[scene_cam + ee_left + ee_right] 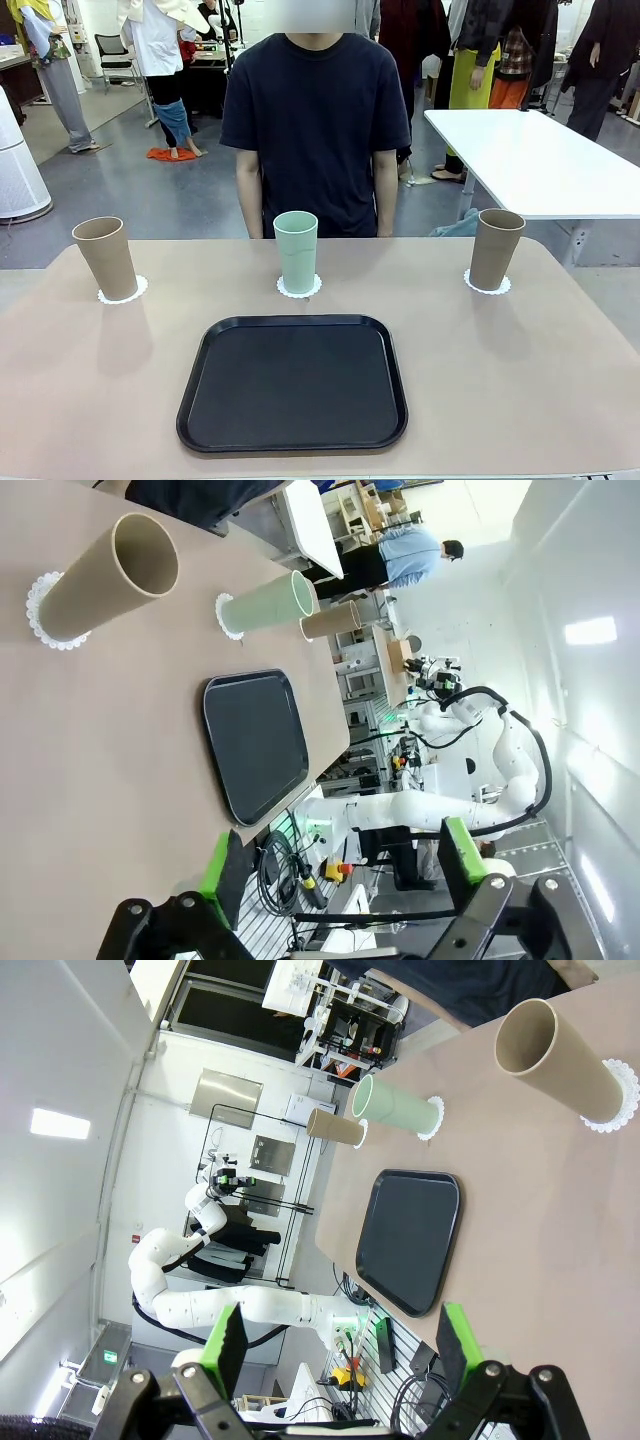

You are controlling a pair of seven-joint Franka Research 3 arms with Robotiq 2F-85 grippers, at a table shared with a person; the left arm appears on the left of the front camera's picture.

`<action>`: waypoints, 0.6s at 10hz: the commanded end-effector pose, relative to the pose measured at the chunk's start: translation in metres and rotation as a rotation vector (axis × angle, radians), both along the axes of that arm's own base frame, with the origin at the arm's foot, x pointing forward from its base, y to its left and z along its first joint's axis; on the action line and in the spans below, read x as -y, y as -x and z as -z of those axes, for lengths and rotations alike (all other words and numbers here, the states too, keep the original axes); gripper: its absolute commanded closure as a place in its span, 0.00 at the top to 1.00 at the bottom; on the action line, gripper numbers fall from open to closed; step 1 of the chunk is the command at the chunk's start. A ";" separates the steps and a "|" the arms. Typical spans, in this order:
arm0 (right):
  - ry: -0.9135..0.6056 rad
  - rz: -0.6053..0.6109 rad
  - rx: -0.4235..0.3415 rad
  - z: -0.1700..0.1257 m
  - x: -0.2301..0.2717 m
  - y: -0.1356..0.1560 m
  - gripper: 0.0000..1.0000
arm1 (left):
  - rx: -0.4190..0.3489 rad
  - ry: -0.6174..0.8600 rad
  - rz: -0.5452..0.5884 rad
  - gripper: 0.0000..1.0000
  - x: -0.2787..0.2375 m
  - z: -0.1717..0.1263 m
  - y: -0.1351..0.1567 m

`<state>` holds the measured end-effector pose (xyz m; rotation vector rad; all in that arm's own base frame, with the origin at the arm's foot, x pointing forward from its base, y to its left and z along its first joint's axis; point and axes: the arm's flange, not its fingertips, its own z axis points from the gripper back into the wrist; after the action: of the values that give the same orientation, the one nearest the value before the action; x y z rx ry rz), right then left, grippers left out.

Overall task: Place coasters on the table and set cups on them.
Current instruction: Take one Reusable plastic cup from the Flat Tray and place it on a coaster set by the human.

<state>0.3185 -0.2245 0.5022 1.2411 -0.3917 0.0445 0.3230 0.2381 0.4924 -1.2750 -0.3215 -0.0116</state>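
Well apart from both wide-spread grippers (340, 865) (340, 1345), cups (296, 250) upright on coasters (299, 288)

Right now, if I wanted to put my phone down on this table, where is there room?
The table is bare left and right of the black tray, and between the green cup and each brown cup. The tray is empty too. The far edge, with its cups on coasters, is busiest.
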 end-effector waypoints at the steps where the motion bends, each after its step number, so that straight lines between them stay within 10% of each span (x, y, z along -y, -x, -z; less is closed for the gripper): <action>1: -0.010 -0.005 0.013 -0.001 0.001 0.000 1.00 | -0.012 0.012 -0.006 1.00 -0.002 0.007 0.000; 6: -0.010 -0.005 0.013 -0.001 0.001 0.000 1.00 | -0.012 0.012 -0.006 1.00 -0.002 0.007 0.000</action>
<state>0.3185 -0.2244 0.5022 1.2411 -0.3917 0.0446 0.3241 0.2399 0.4840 -1.2790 -0.3065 0.0089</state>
